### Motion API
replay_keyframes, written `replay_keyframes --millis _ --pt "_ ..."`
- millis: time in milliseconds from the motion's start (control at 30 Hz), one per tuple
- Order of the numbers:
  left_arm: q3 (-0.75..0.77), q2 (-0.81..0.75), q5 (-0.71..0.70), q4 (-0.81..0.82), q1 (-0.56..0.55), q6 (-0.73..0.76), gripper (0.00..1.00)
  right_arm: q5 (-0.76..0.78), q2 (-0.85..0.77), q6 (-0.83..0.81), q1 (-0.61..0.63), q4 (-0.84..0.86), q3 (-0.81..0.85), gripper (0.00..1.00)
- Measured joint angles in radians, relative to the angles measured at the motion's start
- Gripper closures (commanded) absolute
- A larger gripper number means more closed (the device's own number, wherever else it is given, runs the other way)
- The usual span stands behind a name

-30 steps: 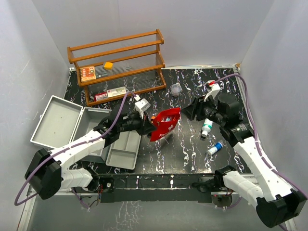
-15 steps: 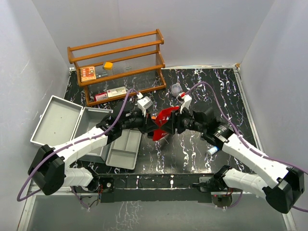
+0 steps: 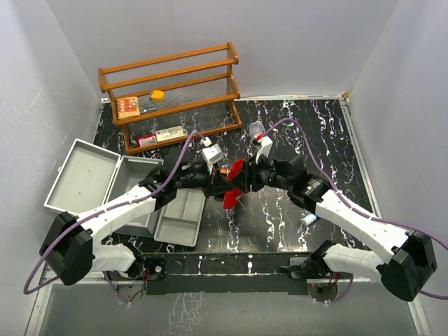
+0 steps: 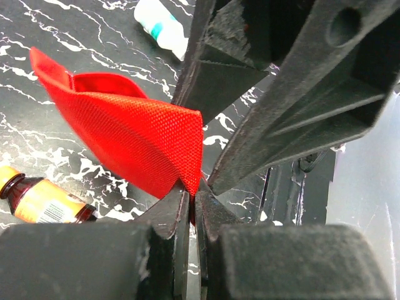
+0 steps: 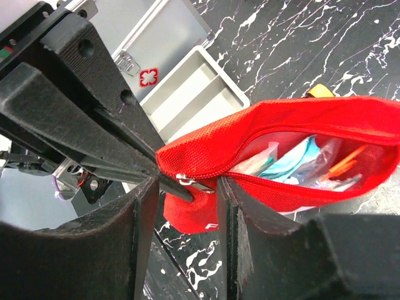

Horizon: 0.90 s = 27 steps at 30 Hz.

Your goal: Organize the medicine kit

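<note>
1. One red pouch [image 3: 233, 185] is held up over the middle of the counter [image 3: 273, 217], caught between both arms.
2. A corner of the pouch is pinched tight by the left pincer [image 4: 192, 194], and the fabric is nipped between its closed tips.
3. The zip end is straddled by the right pincer [image 5: 187, 187]. Its jaws are parted with the fabric set between them, but whether it is actually squeezed cannot be told.
4. The pouch is unzipped, and packets are seen through the opening in the right wrist view.
5. The medicine kit [image 3: 82, 175] is found at the left of the counter with its lid thrown back. Its grey tray [image 3: 178, 218] is laid just beside it on the right.
6. An amber bottle [image 4: 42, 203] and a white bottle [image 4: 159, 25] are spotted lying on the counter near the pouch.
7. A wooden rack [image 3: 171, 94] is stood at the back wall, with a few small boxes kept on its shelves.
</note>
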Motion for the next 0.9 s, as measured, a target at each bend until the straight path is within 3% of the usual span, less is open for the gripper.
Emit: replay_keyframes --millis 433,900 --pt "-0.005 -0.012 0.024 -0.012 0.002 0.079 1.0 0.01 0.023 -0.004 0.005 0.024 -0.002 0.98" --pt "-0.016 -0.04 -0.026 -0.022 -0.003 0.095 1.0 0.159 -0.035 0.034 0.013 -0.006 -0.034 1.0"
